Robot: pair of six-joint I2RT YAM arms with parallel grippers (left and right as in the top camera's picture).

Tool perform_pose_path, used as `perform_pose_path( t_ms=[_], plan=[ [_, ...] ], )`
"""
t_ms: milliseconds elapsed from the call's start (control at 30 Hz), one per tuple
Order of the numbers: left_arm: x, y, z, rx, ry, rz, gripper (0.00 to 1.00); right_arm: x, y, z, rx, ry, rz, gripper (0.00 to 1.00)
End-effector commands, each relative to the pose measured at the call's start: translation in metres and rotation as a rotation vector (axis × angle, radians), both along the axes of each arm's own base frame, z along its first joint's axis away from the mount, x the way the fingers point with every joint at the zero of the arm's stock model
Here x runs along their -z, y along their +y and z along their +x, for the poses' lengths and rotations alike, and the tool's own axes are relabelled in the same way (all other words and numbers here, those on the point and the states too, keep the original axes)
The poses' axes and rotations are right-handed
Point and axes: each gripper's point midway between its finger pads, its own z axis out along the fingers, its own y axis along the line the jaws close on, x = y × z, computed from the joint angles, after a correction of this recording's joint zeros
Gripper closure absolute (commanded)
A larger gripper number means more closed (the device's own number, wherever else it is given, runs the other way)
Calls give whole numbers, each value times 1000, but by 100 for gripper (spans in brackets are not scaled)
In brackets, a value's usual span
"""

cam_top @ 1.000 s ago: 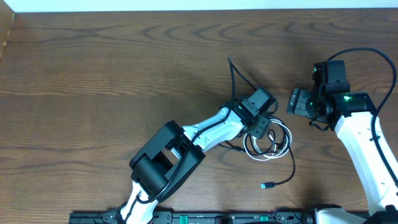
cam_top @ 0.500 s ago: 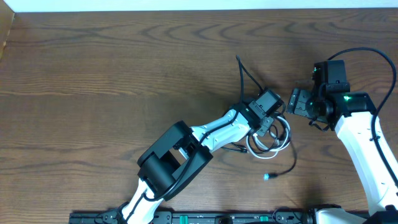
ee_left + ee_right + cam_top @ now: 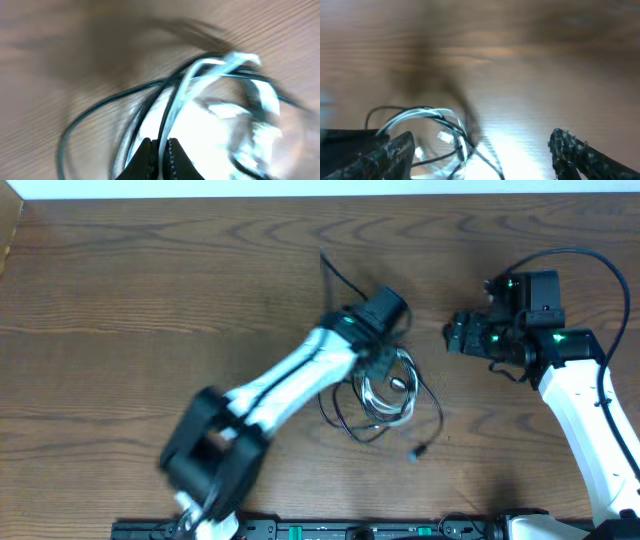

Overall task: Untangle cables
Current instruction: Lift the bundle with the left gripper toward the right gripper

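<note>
Overhead: black and white cables (image 3: 402,404) hanging mid-frame over the worktop (image 3: 150,300), beneath the left end effector (image 3: 383,358); right end effector (image 3: 458,337) close by, right of them. Left wrist: pressed together, pinching a cable strand. Right wrist: spread wide, cables at lower left.

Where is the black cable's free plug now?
Overhead view: the plug lies right of centre, on the near side of the cables that the left gripper holds.
</note>
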Motion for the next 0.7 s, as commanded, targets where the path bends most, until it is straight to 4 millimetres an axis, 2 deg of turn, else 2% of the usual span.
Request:
perform_pose_path(
  t_ms=[0, 100, 333, 367, 467, 667],
  plan=[
    [-59, -1, -6, 12, -12, -173, 93, -21, 47, -3, -206, -58, 196, 18],
    [-81, 5, -5, 4, -31, -224, 93, -33, 66, -2, -276, -102, 267, 18],
    [-111, 19, -1, -22, -58, -305, 92, -43, 100, -8, -378, -137, 311, 19],
    [-116, 20, 0, -22, -51, -333, 93, -39, 104, -9, -375, -127, 293, 21],
    [-123, 20, -1, -23, -13, -399, 92, -22, 99, -4, -295, -80, 232, 23],
    [-136, 22, -3, -14, 75, -539, 93, 5, 93, 3, -307, -46, 152, 23]
  ],
)
